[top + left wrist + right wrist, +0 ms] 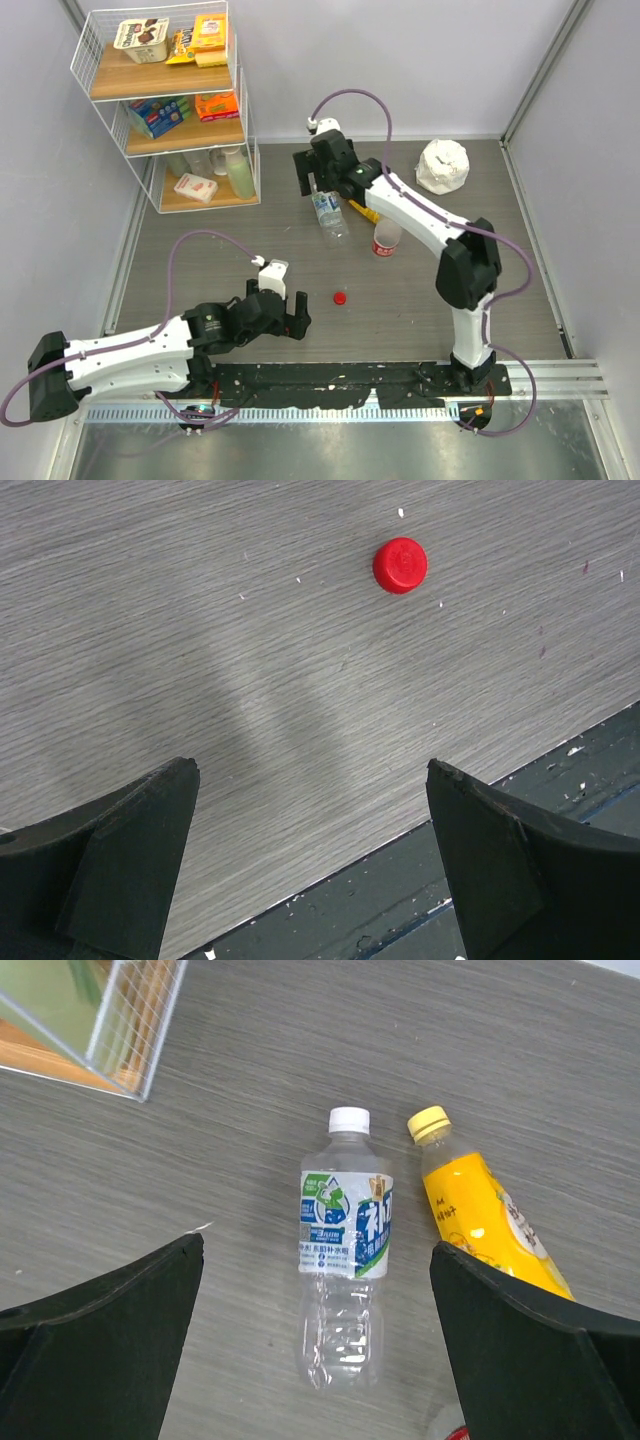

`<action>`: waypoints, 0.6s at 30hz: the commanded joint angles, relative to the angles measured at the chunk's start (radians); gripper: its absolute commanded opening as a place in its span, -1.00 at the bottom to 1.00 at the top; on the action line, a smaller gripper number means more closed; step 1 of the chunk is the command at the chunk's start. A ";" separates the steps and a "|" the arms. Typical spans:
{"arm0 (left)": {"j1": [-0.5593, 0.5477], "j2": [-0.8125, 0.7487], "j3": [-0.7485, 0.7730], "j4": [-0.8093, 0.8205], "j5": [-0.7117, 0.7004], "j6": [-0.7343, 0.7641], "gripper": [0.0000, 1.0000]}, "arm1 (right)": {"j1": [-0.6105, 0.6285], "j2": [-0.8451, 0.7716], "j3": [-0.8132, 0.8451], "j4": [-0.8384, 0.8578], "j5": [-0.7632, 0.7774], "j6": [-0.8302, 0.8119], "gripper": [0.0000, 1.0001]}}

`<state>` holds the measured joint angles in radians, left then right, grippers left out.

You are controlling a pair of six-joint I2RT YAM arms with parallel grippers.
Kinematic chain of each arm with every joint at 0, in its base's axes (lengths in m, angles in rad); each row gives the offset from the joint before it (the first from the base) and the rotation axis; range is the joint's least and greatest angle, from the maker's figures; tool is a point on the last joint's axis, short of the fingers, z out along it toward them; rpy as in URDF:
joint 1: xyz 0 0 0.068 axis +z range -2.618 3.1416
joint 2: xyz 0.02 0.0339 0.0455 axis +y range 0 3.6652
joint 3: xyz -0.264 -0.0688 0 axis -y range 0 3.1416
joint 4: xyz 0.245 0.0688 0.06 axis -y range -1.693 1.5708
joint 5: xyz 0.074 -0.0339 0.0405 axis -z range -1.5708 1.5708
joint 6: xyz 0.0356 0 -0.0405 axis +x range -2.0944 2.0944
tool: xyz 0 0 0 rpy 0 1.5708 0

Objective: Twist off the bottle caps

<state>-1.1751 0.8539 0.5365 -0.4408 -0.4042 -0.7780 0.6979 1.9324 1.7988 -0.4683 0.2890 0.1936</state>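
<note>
A loose red cap (340,297) lies on the table; it also shows in the left wrist view (400,565). My left gripper (294,312) is open and empty, just left of that cap (311,766). A clear bottle with a blue-white label (345,1260) lies on its side with its white cap (349,1119) on. Beside it lies the yellow-orange bottle (480,1220) with its yellow cap (428,1122) on. My right gripper (315,1248) is open above the clear bottle (328,212). The red-label cup (386,240) stands upright and open.
A white wire rack (170,100) with snacks and bottles stands at the back left. A crumpled white object (443,165) lies at the back right. The dark base rail (480,880) runs along the near table edge.
</note>
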 commanded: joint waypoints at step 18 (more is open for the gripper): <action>0.002 -0.035 -0.001 0.011 -0.004 -0.020 0.99 | -0.061 0.301 0.172 -0.132 -0.148 0.058 0.51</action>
<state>-1.1751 0.8303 0.5335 -0.4461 -0.4011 -0.7860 0.6289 2.2139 1.9121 -0.6056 0.1825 0.2375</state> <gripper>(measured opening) 0.994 0.816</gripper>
